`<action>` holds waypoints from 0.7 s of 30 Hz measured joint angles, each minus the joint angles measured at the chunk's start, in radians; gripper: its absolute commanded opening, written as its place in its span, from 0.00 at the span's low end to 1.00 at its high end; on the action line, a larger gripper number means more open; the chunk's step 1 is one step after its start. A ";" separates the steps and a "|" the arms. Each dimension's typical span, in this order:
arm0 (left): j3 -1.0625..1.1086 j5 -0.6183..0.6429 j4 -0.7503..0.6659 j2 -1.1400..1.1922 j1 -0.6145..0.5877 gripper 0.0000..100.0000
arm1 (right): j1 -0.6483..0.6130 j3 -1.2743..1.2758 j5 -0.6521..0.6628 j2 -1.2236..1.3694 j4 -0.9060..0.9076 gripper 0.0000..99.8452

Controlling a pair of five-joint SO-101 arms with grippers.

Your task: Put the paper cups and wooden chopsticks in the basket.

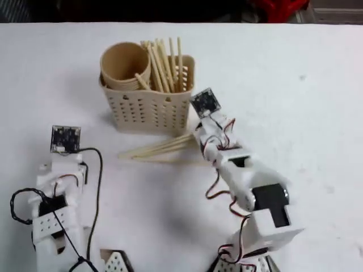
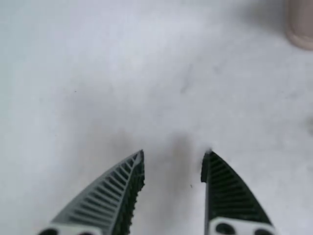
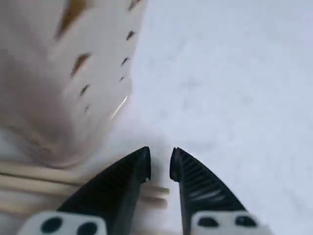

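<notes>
A beige perforated basket (image 1: 148, 109) stands at the table's back middle, with stacked paper cups (image 1: 125, 63) and a bunch of wooden chopsticks (image 1: 165, 62) inside. Several loose chopsticks (image 1: 157, 149) lie on the table just in front of it. The right arm (image 1: 238, 170) reaches to the basket's front right corner. My right gripper (image 3: 160, 164) hangs low over the ends of the loose chopsticks (image 3: 157, 190), fingers a narrow gap apart and gripping nothing, with the basket's wall (image 3: 68, 83) close beside it. My left gripper (image 2: 173, 156) is open over bare table.
The left arm (image 1: 57, 192) sits at the front left, well away from the basket, with a black cable (image 1: 97, 187) looping beside it. A beige corner of the basket (image 2: 301, 24) shows far ahead of the left gripper. The white table (image 1: 306, 102) stretches away on the right.
</notes>
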 measured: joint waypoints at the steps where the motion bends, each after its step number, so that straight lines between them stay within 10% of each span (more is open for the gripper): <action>1: 0.000 0.000 0.000 0.000 0.000 0.20 | 0.000 -0.002 0.000 0.000 0.011 0.08; 21: 0.000 0.000 0.000 0.000 0.000 0.20 | 0.011 -0.029 0.201 -0.275 0.847 0.08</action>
